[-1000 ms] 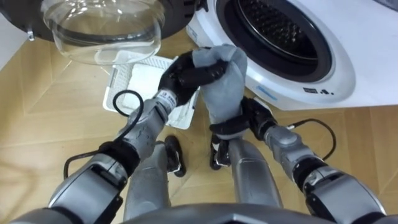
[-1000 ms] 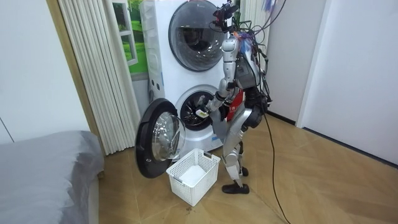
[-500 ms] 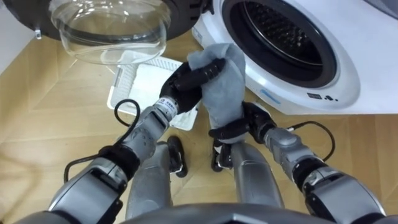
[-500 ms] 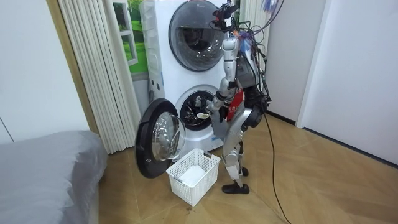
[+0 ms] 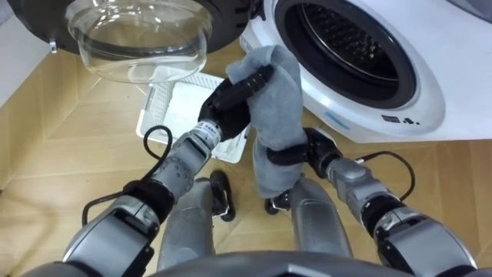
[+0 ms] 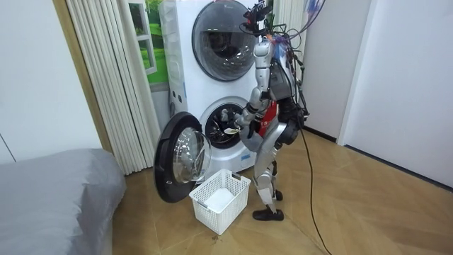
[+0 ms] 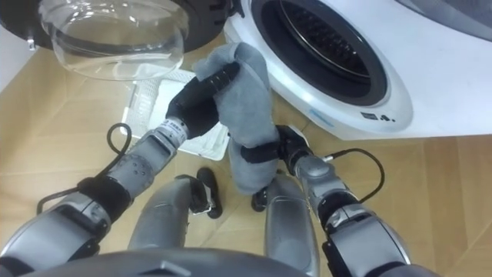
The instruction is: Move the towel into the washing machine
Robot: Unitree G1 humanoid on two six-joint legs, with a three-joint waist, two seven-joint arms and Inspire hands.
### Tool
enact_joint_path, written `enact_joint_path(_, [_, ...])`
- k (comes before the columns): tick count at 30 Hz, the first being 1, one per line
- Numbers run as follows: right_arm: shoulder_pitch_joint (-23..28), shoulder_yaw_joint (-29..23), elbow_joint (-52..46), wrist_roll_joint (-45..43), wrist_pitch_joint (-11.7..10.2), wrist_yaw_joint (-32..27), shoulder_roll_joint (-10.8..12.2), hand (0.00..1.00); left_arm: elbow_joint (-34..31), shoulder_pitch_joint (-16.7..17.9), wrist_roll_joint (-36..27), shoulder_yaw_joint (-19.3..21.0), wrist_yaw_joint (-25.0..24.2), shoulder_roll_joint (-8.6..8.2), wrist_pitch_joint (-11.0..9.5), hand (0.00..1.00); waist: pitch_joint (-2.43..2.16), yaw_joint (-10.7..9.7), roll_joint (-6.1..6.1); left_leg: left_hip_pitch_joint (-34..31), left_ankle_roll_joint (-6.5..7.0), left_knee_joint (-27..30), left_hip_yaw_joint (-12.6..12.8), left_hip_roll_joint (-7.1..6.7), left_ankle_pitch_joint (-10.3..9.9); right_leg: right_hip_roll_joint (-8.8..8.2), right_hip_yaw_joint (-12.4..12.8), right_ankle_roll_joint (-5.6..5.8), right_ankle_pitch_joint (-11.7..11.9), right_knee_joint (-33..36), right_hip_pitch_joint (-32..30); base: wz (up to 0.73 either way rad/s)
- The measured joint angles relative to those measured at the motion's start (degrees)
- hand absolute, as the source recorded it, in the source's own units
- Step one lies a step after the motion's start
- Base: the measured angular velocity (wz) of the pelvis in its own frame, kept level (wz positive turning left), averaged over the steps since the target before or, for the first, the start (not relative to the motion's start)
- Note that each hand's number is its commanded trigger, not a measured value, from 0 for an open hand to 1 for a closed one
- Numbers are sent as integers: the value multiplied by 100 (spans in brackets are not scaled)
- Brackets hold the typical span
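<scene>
So, quick update from in front of the white front-loading washing machine (image 5: 388, 96): I've got the soft grey towel (image 5: 275, 104) up in both hands, and over the last second it's come up a bit and stretched out. It was bunched between my hands before. Now its top corner sits level with the lower left edge of the door ring, and a loose tail hangs down below my right hand (image 5: 286, 155). My left hand (image 5: 231, 104) has its fingers curled over the top of the cloth, and the right one is wrapped around its middle, but only the left is clamped on it; the right is still closing. It's not in the dark metal drum (image 5: 347, 40) yet, just in front of the opening and to its left. The round glass door (image 5: 138, 35) is swung wide open and the white plastic laundry basket (image 5: 178, 108) sits on the wooden floor (image 5: 69, 146) underneath. I'd say the lift's mostly done, and what's left is pushing forward and right through the opening, minding that dangling tail doesn't snag the rim.
</scene>
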Motion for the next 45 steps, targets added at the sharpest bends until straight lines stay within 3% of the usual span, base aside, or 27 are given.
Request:
enact_joint_path(4, [2, -59, 7, 66, 72, -120, -12, 100, 1, 34, -76, 82, 1, 0, 26, 0, 1, 67, 0, 50, -2, -37, 2, -2, 1, 2, -5, 0, 0, -29, 44, 0])
enact_joint_path(8, [72, -107, 69, 430, 121, -284, -38, 100, -2, 245, 2, 174, 14, 101, 37, 0, 0, 169, 0, 159, -19, -109, 0, 5, 11, 24, -20, -3, 2, -114, 165, 1])
enact_joint_path(11, [161, -260, 107, 603, 125, -432, -65, 100, 12, 370, 1107, 589, 215, 130, 38, 0, 2, 299, 1, 160, -27, -132, 1, 0, 15, 23, -19, -4, 1, -114, 149, 0])
enact_joint_path(13, [188, -349, 123, 793, 231, -447, -152, 100, 34, 445, 2316, 811, 581, 153, -32, 0, 11, 467, 13, 150, -31, -146, 3, -7, 18, 23, -9, -6, 0, -105, 126, 0])
enact_joint_path(14, [190, -349, 133, 877, 249, -444, -192, 100, 38, 464, 2653, 843, 687, 156, -50, 0, 13, 482, 18, 152, -33, -156, 3, -15, 19, 18, -8, -7, -1, -106, 125, 3])
enact_joint_path(16, [159, -487, 279, 1125, 280, -376, -297, 100, 63, 517, 4069, 962, 1103, 215, -122, 0, 17, 565, 27, 167, -38, -207, -18, -67, 42, -24, -15, -2, -15, -96, 125, 7])
enact_joint_path(18, [152, -582, 321, 1521, 317, -312, -393, 100, 169, 605, 4906, 948, 1358, 297, -122, 0, 21, 582, 28, 166, -26, -260, -26, -106, 74, -62, -34, 5, -19, -102, 118, 9])
enact_joint_path(22, [-119, -1034, 713, 2642, 431, -242, -633, 100, 275, 890, 5603, 951, 1837, 439, -54, 0, 54, 561, 15, 106, 14, -289, -48, -192, 106, -143, -43, 49, -50, -35, 40, 9])
enact_joint_path(26, [-220, -1398, 806, 3308, 620, -268, -895, 100, 272, 937, 5843, 953, 2035, 434, 22, 0, 79, 542, -3, 14, 28, -248, -167, -271, 110, -215, -113, 85, -86, 10, 7, 14])
enact_joint_path(36, [-424, -1434, 822, 4135, 865, -182, -948, 100, 293, 923, 5848, 828, 2257, 427, 225, 0, 146, 447, -115, -91, 50, -228, -151, -312, 123, -271, -107, 102, -110, 76, -116, 1])
enact_joint_path(45, [-620, -1392, 1171, 4861, 1043, -31, -1119, 100, 474, 795, 5845, 831, 2264, 435, 464, 0, 143, 458, -123, -116, 66, -158, -148, -304, 131, -281, -135, 104, -109, 66, -117, 1])
